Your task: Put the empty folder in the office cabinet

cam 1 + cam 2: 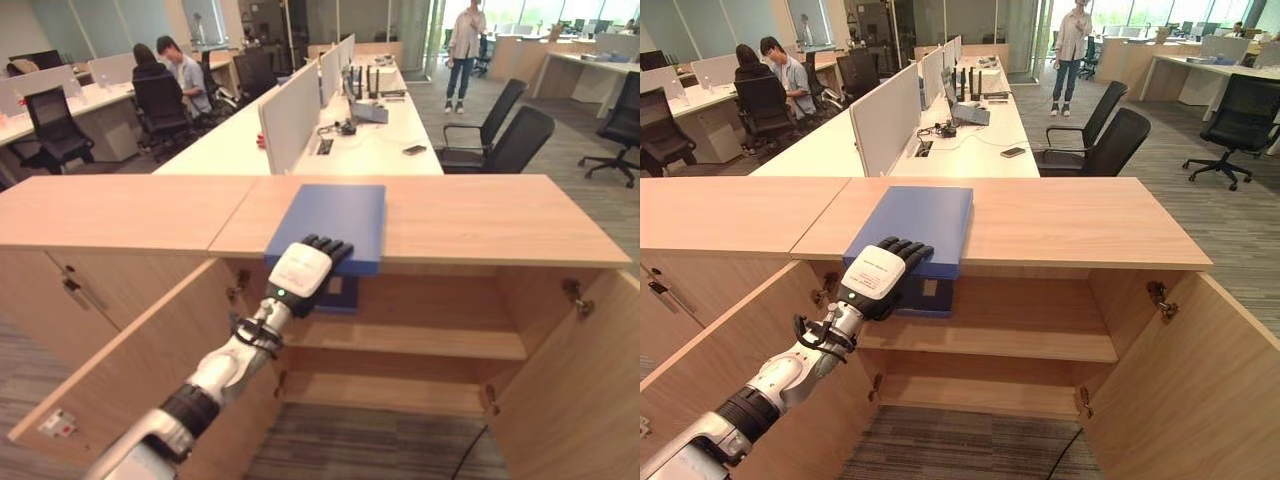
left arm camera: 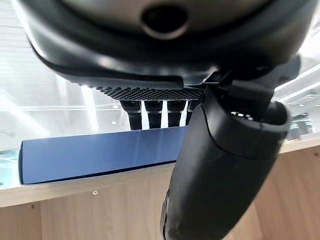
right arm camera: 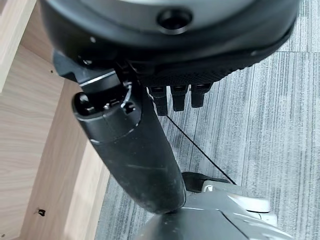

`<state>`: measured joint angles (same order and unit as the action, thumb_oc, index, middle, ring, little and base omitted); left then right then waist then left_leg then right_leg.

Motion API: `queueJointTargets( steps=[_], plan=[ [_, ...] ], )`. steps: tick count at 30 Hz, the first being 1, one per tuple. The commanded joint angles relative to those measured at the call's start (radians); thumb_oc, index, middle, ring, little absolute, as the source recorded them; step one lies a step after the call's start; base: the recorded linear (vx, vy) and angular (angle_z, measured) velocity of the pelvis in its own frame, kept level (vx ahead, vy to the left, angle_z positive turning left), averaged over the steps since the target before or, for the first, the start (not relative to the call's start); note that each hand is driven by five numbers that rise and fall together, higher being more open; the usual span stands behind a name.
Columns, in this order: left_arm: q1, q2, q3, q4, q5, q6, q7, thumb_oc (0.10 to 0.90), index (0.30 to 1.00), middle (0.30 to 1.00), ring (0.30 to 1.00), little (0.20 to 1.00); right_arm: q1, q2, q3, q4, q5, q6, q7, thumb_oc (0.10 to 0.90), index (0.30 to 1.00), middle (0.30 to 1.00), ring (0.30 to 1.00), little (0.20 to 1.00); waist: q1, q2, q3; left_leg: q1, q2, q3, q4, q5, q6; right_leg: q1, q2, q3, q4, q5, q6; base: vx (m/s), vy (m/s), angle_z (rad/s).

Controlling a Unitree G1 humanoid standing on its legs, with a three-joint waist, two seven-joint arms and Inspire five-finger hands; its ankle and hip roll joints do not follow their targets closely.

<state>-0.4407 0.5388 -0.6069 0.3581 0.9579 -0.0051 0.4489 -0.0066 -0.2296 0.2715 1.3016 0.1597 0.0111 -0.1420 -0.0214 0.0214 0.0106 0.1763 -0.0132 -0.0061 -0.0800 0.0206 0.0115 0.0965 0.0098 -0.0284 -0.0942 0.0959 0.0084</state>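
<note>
Lying flat on the cabinet [image 1: 470, 220] top, the blue folder [image 1: 335, 215] is set so that its near edge juts past the front lip, which leaves room for a grasp from both faces. That overhang is being taken by the left hand [image 1: 305, 270]: its fingers [image 1: 330, 246] are laid over the upper face, and in the left wrist view the thumb [image 2: 220, 175] is seen raised beneath the edge, but the folder is not yet pinched between them. Both doors [image 1: 1160, 370] are swung wide, and a shelf with another blue folder on it is exposed just below, presumably as the place meant for the folder. The step in hand is judged to be drawing the folder off the top. The right hand [image 3: 150, 100] is held low over the carpet [image 3: 270, 125], fingers loosely hanging and holding nothing.
</note>
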Motion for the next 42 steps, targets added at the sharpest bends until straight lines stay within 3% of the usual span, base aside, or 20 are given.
queueJointTargets(
  steps=[1,15,22,26,30,31,32,34,37,38,39,40,42],
  plan=[
    [-0.204,-0.009,-0.009,0.111,0.029,0.049,0.039,0.4,0.3,0.3,0.3,0.3,-0.078,-0.012,0.039,0.046,-0.011,-0.027,-0.025,0.8,0.9,0.9,0.9,0.9,-0.012,-0.037,-0.022,-0.035,-0.017,-0.027,-0.007,-0.062,-0.02,0.077,-0.025,-0.015,0.007,-0.102,0.06,0.0,0.0,0.0],
    [-0.152,-0.022,0.007,0.16,0.021,0.069,0.056,0.4,0.3,0.3,0.3,0.3,-0.075,-0.005,0.032,0.055,-0.007,-0.033,-0.038,0.8,0.9,0.9,0.9,0.9,-0.011,-0.035,-0.025,-0.026,-0.017,-0.021,-0.007,-0.068,-0.02,0.083,-0.027,-0.014,0.007,-0.105,0.061,0.0,0.0,-0.02],
    [-0.062,-0.008,0.098,0.027,-0.022,0.053,0.079,0.4,0.3,0.3,0.3,0.3,-0.073,0.002,0.017,0.041,0.011,-0.037,-0.043,0.8,0.9,0.9,0.9,0.9,0.001,-0.04,-0.021,-0.029,-0.019,-0.026,-0.007,-0.067,-0.018,0.084,-0.028,-0.018,0.007,-0.103,0.06,0.0,0.0,0.0],
    [0.016,0.01,0.168,-0.148,-0.084,-0.009,0.063,0.4,0.3,0.3,0.3,0.3,-0.074,0.006,0.003,0.025,0.023,-0.043,-0.044,0.8,0.9,0.9,0.9,0.9,0.011,-0.043,-0.017,-0.03,-0.02,-0.03,-0.007,-0.066,-0.018,0.083,-0.029,-0.023,0.007,-0.103,0.059,0.0,0.001,-0.01],
    [0.157,0.05,0.252,-0.46,-0.276,-0.161,-0.055,0.4,0.3,0.3,0.3,0.3,-0.068,0.004,-0.008,-0.034,0.041,-0.059,-0.036,0.8,0.9,0.9,0.9,0.9,0.022,-0.044,-0.012,-0.034,-0.021,-0.037,-0.007,-0.063,-0.017,0.08,-0.031,-0.028,0.007,-0.098,0.058,0.0,0.001,0.01],
    [0.165,0.053,0.259,-0.471,-0.28,-0.159,-0.063,0.4,0.3,0.3,0.3,0.3,-0.066,0.004,-0.006,-0.036,0.041,-0.059,-0.036,0.8,0.9,0.9,0.9,0.9,0.02,-0.044,-0.014,-0.034,-0.021,-0.037,-0.007,-0.063,-0.017,0.08,-0.031,-0.027,0.007,-0.098,0.058,-0.01,0.016,0.06],
    [0.222,0.079,0.281,-0.577,-0.42,-0.223,-0.151,0.4,0.3,0.3,0.3,0.3,-0.062,-0.005,-0.016,-0.069,0.047,-0.063,-0.022,0.8,0.9,0.9,0.9,0.9,0.024,-0.042,-0.009,-0.035,-0.023,-0.038,-0.007,-0.063,-0.018,0.078,-0.031,-0.028,0.007,-0.095,0.058,-0.01,0.013,0.12],
    [0.265,0.1,0.316,-0.631,-0.49,-0.234,-0.191,0.4,0.3,0.3,0.3,0.3,-0.056,-0.011,-0.012,-0.097,0.047,-0.066,-0.011,0.8,0.9,0.9,0.9,0.9,0.023,-0.042,-0.009,-0.036,-0.023,-0.035,-0.007,-0.063,-0.018,0.078,-0.031,-0.027,0.007,-0.094,0.059,-0.01,0.021,0.09],
    [0.383,0.142,0.398,-0.766,-0.902,-0.299,-0.295,0.4,0.3,0.3,0.3,0.3,-0.044,-0.044,-0.002,-0.218,0.064,-0.069,0.044,0.8,0.9,0.9,0.9,0.9,0.029,-0.039,-0.004,-0.039,-0.023,-0.03,-0.007,-0.058,-0.021,0.074,-0.034,-0.032,0.007,-0.089,0.062,-0.01,0.003,-0.02],
    [0.404,0.144,0.411,-0.779,-1.015,-0.303,-0.327,0.4,0.3,0.3,0.3,0.3,-0.043,-0.054,0.0,-0.256,0.072,-0.072,0.057,0.8,0.9,0.9,0.9,0.9,0.03,-0.039,-0.001,-0.039,-0.022,-0.029,-0.007,-0.057,-0.022,0.074,-0.034,-0.033,0.007,-0.088,0.062,0.01,0.005,-0.03],
    [0.407,0.144,0.414,-0.781,-1.019,-0.302,-0.33,0.4,0.3,0.3,0.3,0.3,-0.041,-0.055,0.002,-0.257,0.072,-0.071,0.057,0.8,0.9,0.9,0.9,0.9,0.029,-0.038,-0.002,-0.033,-0.021,-0.031,-0.007,-0.067,-0.022,0.08,-0.034,-0.033,0.007,-0.096,0.063,0.0,0.0,0.0],
    [0.44,0.136,0.423,-0.792,-1.207,-0.295,-0.392,0.4,0.3,0.3,0.3,0.3,-0.029,-0.076,0.006,-0.343,0.085,-0.075,0.082,0.8,0.9,0.9,0.9,0.9,0.031,-0.039,0.004,-0.033,-0.021,-0.029,-0.007,-0.065,-0.023,0.08,-0.035,-0.033,0.007,-0.094,0.063,0.0,-0.001,0.05],
    [0.466,0.129,0.431,-0.801,-1.338,-0.28,-0.442,0.4,0.3,0.3,0.3,0.3,-0.012,-0.094,0.005,-0.419,0.101,-0.079,0.106,0.8,0.9,0.9,0.9,0.9,0.031,-0.039,0.008,-0.034,-0.02,-0.029,-0.007,-0.064,-0.023,0.081,-0.035,-0.031,0.007,-0.093,0.063,-0.02,0.0,0.02]
  ],
)
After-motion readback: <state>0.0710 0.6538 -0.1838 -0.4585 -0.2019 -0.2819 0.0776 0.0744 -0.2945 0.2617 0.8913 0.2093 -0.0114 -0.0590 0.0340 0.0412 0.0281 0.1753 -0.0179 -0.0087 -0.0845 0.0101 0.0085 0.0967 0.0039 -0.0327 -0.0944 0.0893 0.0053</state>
